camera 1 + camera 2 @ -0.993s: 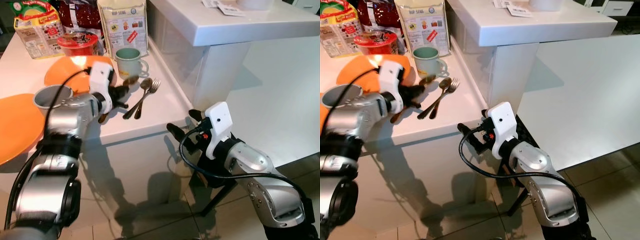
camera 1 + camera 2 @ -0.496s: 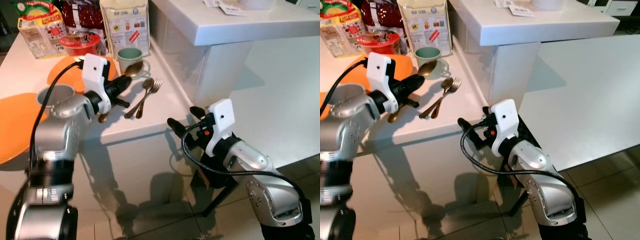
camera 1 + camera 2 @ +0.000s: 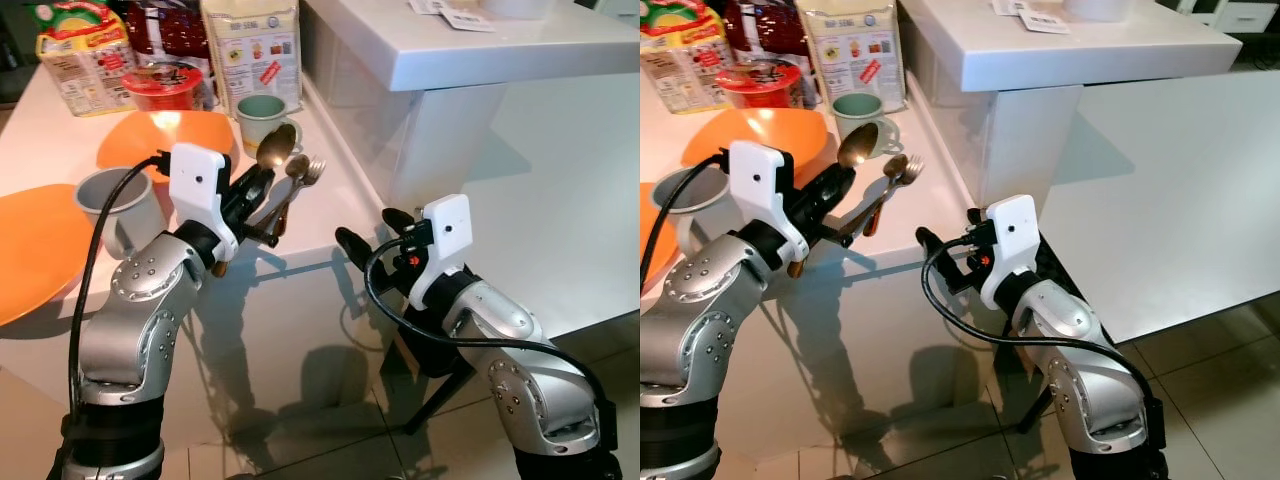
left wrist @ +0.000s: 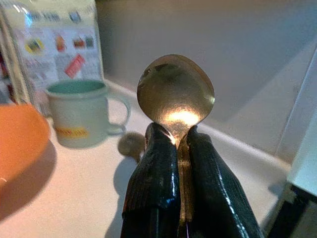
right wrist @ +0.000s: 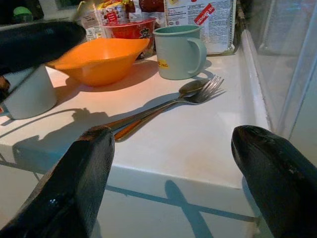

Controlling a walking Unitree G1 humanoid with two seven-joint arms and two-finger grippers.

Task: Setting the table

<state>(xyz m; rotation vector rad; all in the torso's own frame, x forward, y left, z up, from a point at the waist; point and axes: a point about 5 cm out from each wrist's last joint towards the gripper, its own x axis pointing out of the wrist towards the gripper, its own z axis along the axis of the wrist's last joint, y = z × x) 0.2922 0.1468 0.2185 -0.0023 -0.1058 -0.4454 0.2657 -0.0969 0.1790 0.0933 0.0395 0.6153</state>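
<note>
Left gripper (image 3: 262, 183) clamps spoon (image 4: 175, 94); right gripper (image 5: 173, 163) gapes wide. Keep spoon level, set at plate's (image 3: 40, 250) 3 o'clock.

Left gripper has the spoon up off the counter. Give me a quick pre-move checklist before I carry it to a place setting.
1. Left gripper shut on spoon: ok.
2. Spoon lifted off the counter: ok.
3. Second spoon and fork lying flat on counter: ok.
4. Green mug close beside the held spoon's bowl: not ok, mind the swing.
5. Right gripper open, just off the counter edge: ok.
6. Target spot for the spoon: cannot tell.
</note>
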